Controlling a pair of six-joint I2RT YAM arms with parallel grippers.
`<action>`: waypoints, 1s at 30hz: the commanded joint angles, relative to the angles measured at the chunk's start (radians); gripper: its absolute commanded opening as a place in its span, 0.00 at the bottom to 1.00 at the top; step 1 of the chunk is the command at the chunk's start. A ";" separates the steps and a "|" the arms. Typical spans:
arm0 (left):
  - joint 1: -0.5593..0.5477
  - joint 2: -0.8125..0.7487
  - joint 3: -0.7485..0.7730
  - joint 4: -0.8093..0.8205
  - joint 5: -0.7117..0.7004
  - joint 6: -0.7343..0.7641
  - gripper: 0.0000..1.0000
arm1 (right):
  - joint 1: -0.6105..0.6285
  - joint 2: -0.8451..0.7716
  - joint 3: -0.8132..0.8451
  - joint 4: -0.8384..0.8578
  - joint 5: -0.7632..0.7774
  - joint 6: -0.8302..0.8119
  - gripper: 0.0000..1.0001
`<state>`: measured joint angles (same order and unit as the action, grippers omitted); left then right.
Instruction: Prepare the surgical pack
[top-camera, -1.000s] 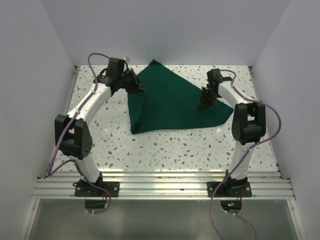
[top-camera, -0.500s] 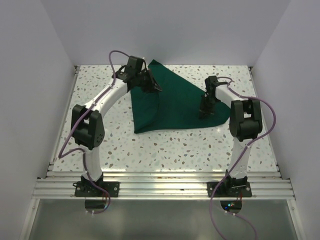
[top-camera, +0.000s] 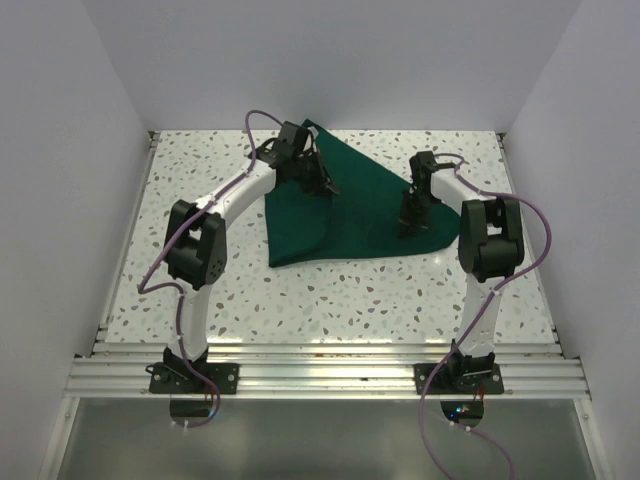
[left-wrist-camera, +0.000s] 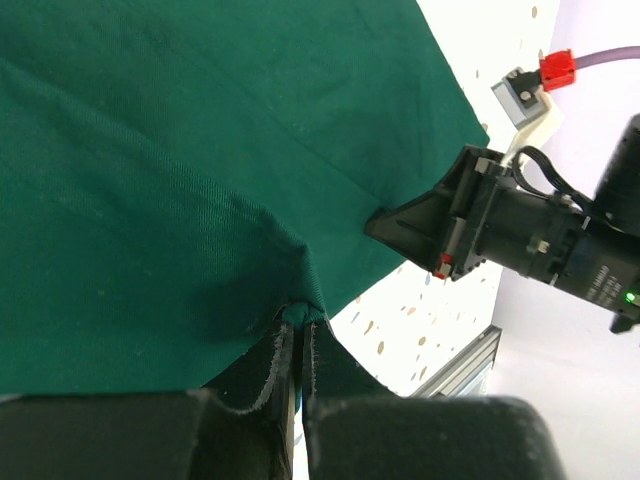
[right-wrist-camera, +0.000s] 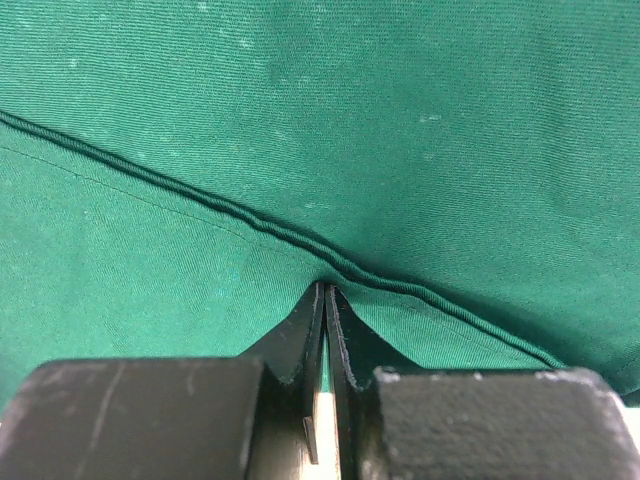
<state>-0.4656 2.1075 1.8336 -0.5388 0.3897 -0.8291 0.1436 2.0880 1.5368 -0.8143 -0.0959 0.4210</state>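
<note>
Of the surgical pack, only its dark green cloth drape (top-camera: 365, 210) shows, lying partly folded on the speckled table (top-camera: 220, 280). My left gripper (top-camera: 324, 187) is over the drape's left part and holds a raised fold of it. In the left wrist view the left gripper (left-wrist-camera: 298, 318) is shut on a small pinch of the drape (left-wrist-camera: 150, 170). My right gripper (top-camera: 407, 228) is at the drape's right side. In the right wrist view it (right-wrist-camera: 326, 292) is shut on the drape (right-wrist-camera: 400, 110) just below a stitched hem.
White walls enclose the table on three sides. An aluminium rail (top-camera: 320, 375) carrying both arm bases runs along the near edge. The right arm's black housing (left-wrist-camera: 530, 245) and its purple cable appear in the left wrist view, close beside the drape's edge.
My left arm has swung right, carrying a fold of the drape over towards the middle. The right gripper has shifted slightly and kept its hold.
</note>
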 joint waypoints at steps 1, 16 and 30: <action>-0.007 0.029 0.072 0.036 0.028 -0.022 0.00 | 0.001 0.047 -0.017 0.017 0.030 -0.021 0.06; -0.028 0.152 0.164 0.085 0.124 -0.013 0.42 | 0.001 0.066 0.046 -0.037 0.021 -0.019 0.06; 0.015 -0.294 -0.251 -0.011 -0.112 0.352 0.46 | 0.046 -0.057 0.192 -0.106 -0.053 0.002 0.12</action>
<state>-0.4664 1.9358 1.7416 -0.5949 0.3157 -0.5835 0.1547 2.1059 1.6348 -0.8970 -0.0967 0.4103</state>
